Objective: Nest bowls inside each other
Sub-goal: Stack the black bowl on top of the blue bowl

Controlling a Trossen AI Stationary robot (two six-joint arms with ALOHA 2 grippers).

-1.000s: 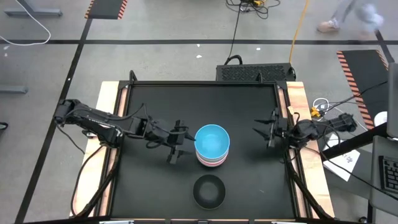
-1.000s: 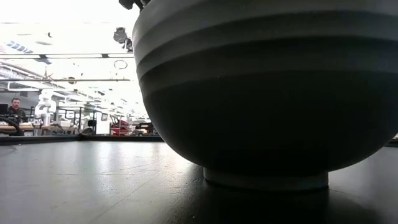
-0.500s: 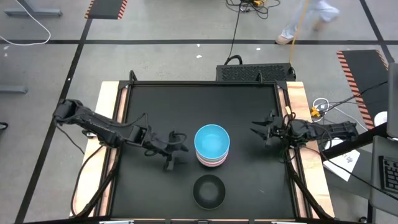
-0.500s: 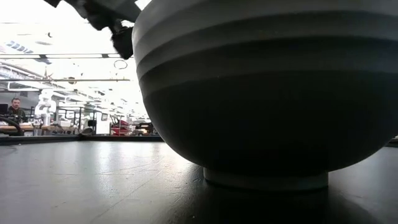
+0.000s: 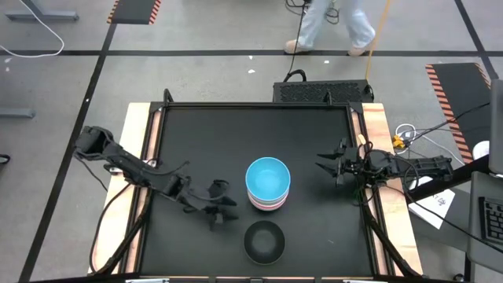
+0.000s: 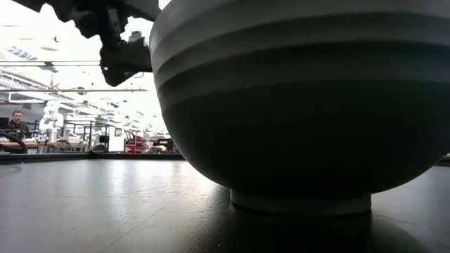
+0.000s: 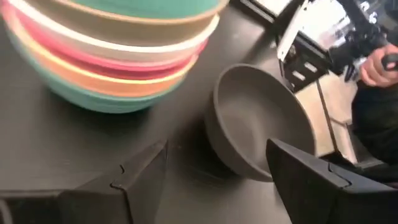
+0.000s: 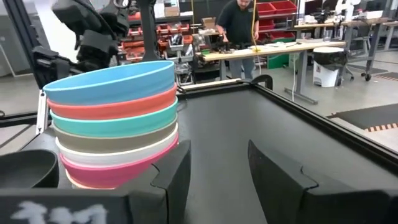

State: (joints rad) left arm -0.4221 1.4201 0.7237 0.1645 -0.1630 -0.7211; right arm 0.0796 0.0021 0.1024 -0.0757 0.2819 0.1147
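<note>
A stack of several nested bowls (image 5: 268,183), blue on top, stands on the black table; it also shows as a stack (image 8: 115,124) in the right wrist view and as a stack (image 7: 112,56) in the left wrist view. A single black bowl (image 5: 263,240) stands upright on its foot nearer the table's near edge, filling the low view as a black bowl (image 6: 302,105). My left gripper (image 5: 221,207) is open, left of the black bowl (image 7: 261,124) and near the stack; its midpoint (image 7: 217,146) faces that bowl. My right gripper (image 5: 330,167) is open, right of the stack, midpoint (image 8: 219,146).
Raised rails border the black table top (image 5: 196,134). A black box (image 5: 322,92) sits at the far edge. A person walks across the floor (image 5: 334,23) beyond the table, and another person (image 8: 239,22) stands at a workbench in the room.
My left gripper has drawn away from the stack's left side and moved toward the table's near edge, coming down into the low view beside the black bowl. It stays open. The bowls have not moved.
</note>
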